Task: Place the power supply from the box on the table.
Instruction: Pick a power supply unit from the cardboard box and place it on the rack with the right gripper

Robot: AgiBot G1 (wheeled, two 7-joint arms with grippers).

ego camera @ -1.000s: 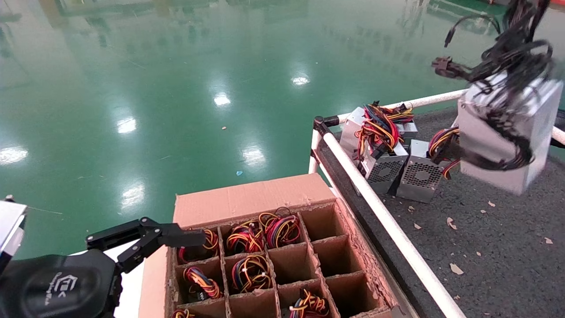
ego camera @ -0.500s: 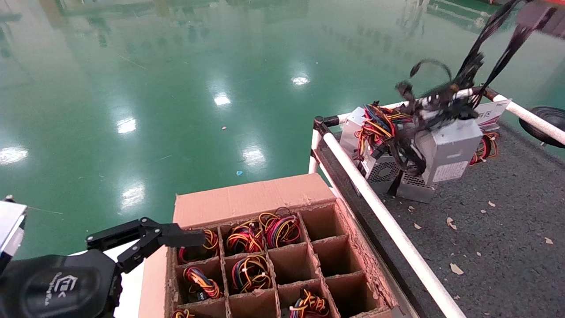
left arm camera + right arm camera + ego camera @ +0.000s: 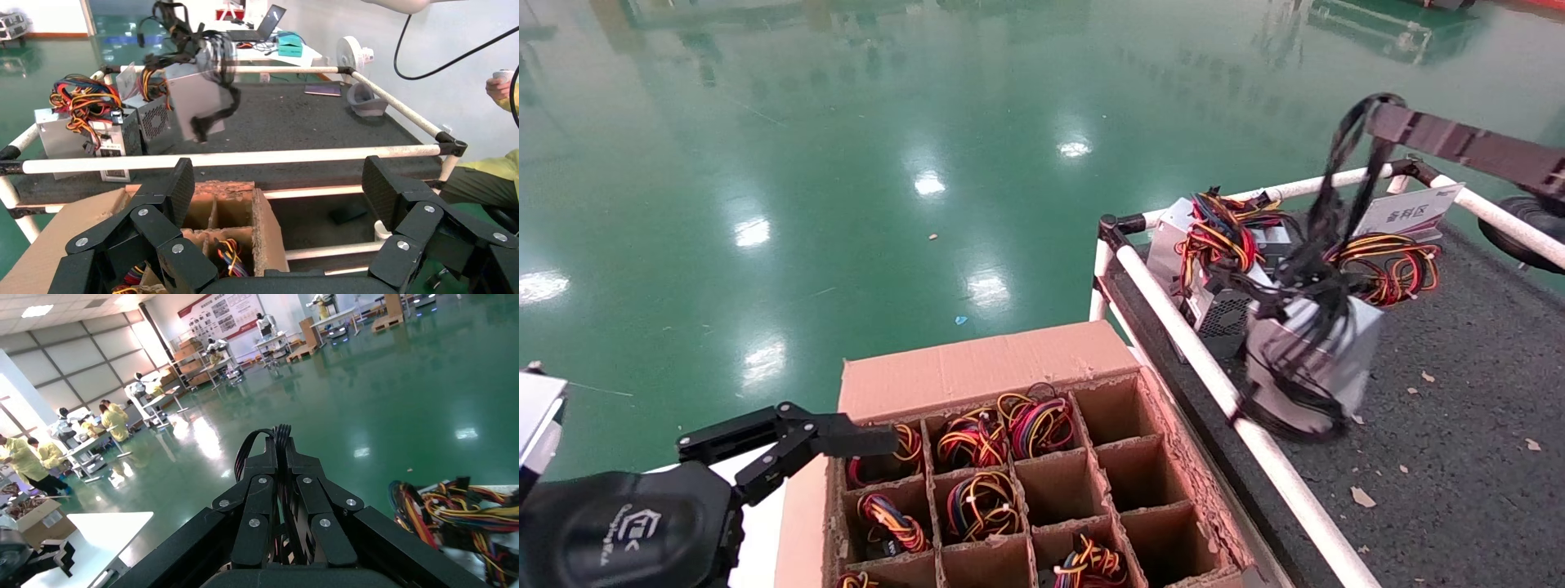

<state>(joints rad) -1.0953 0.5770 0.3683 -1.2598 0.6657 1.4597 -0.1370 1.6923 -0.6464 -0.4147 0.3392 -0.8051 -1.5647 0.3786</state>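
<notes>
Our right gripper (image 3: 283, 454) is clamped on the black cables, up at 2 o'clock in the head view, with the power supply (image 3: 1310, 359) dangling from them over the table (image 3: 1459, 457), close against the white rail (image 3: 1214, 376). Whether it touches down we cannot tell. Lift out of the box (image 3: 977, 367) looks done; lowering and letting go remain. Other units (image 3: 1222, 269) with coloured wires crowd 2 o'clock; bare table lies toward 4 o'clock. Our left gripper (image 3: 275, 202) is parked wide open by the box, at 8 o'clock.
</notes>
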